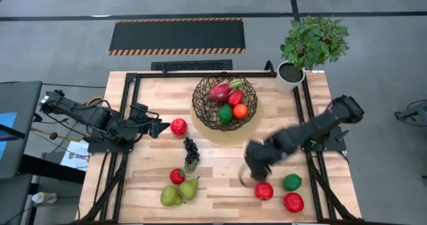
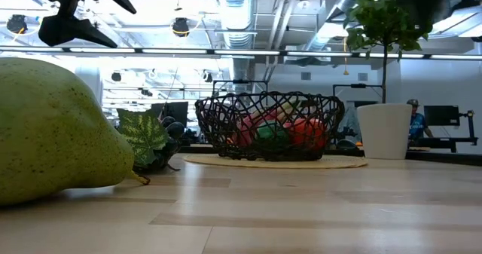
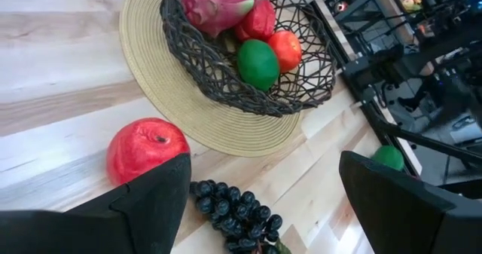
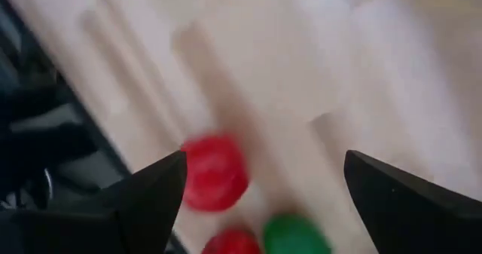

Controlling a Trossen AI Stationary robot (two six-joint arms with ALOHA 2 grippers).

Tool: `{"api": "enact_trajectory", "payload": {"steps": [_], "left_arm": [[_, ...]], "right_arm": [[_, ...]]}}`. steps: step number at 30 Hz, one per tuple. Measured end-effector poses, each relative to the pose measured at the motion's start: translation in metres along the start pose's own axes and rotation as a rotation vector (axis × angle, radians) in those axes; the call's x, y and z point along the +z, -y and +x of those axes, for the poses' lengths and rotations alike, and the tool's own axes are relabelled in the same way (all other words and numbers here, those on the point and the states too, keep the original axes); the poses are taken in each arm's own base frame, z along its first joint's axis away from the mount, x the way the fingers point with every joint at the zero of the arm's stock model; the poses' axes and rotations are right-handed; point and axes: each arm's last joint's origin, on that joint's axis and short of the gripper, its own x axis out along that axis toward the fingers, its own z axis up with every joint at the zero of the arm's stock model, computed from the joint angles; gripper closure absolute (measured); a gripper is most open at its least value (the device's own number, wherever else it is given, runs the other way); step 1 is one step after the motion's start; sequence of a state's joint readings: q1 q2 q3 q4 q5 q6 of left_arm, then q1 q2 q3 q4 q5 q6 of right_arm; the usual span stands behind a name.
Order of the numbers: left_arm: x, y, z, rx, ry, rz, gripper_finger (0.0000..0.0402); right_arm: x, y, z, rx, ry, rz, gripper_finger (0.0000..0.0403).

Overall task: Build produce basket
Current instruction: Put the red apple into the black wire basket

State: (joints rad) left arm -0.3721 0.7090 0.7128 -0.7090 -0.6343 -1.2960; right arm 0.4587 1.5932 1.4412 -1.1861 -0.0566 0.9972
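Note:
The basket [image 1: 224,108] stands at the table's far middle on its tan base [image 3: 162,96]. It holds a pink dragon fruit [image 3: 215,1], a red pepper [image 3: 260,19], a green round fruit [image 3: 257,63] and an orange [image 3: 286,49]. My left gripper [image 1: 162,127] hovers open at the left, just beside a red apple [image 1: 178,126] that rests on the table. My right gripper [image 1: 248,177] hangs open above the near right. Close by it on the boards lie a red fruit [image 1: 263,191], a green one [image 1: 291,181] and another red one [image 1: 293,201].
Dark grapes [image 1: 191,151], a small red fruit [image 1: 177,176] and two green pears [image 1: 179,192] lie on the near left of the table. A white pot with a plant [image 1: 293,75] stands at the far right corner. Black frame rails [image 1: 303,111] run along the table's sides.

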Motion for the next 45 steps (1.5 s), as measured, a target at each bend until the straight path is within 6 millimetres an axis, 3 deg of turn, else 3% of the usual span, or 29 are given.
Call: {"api": "enact_trajectory", "payload": {"steps": [3,7,12,16,26,30,38,41,45], "left_arm": [[0.0,0.0,0.0,-0.002,-0.008,-0.002,0.0077],[-0.001,-0.001,0.0,0.004,-0.011,0.003,0.0077],[-0.001,-0.002,0.0,0.014,-0.014,0.006,0.0077],[-0.001,-0.002,0.0,0.012,-0.022,0.004,0.0077],[-0.002,-0.004,0.0,0.029,-0.028,0.0,0.0077],[-0.002,-0.004,0.0,0.03,-0.028,0.001,0.0077],[-0.002,-0.004,0.0,0.029,-0.029,0.008,0.0077],[-0.002,-0.004,0.0,0.029,-0.033,0.008,0.0077],[-0.002,-0.004,0.0,0.028,-0.034,0.009,0.0077]], "right_arm": [[-0.032,-0.017,0.016,0.038,-0.011,-0.05,0.0026],[-0.057,-0.028,0.044,0.034,-0.006,-0.105,0.0026],[-0.063,-0.029,0.071,-0.011,-0.022,-0.172,0.0026],[-0.064,-0.032,0.084,0.048,-0.02,-0.219,0.0026],[-0.07,-0.016,0.113,0.075,-0.026,-0.223,0.0026],[-0.068,-0.015,0.115,0.083,-0.018,-0.228,0.0039],[-0.051,-0.007,0.109,0.072,-0.008,-0.226,0.0114],[-0.039,-0.002,0.098,0.089,0.023,-0.217,0.0116],[-0.017,0.007,0.068,0.152,0.106,-0.212,0.0108]]}}
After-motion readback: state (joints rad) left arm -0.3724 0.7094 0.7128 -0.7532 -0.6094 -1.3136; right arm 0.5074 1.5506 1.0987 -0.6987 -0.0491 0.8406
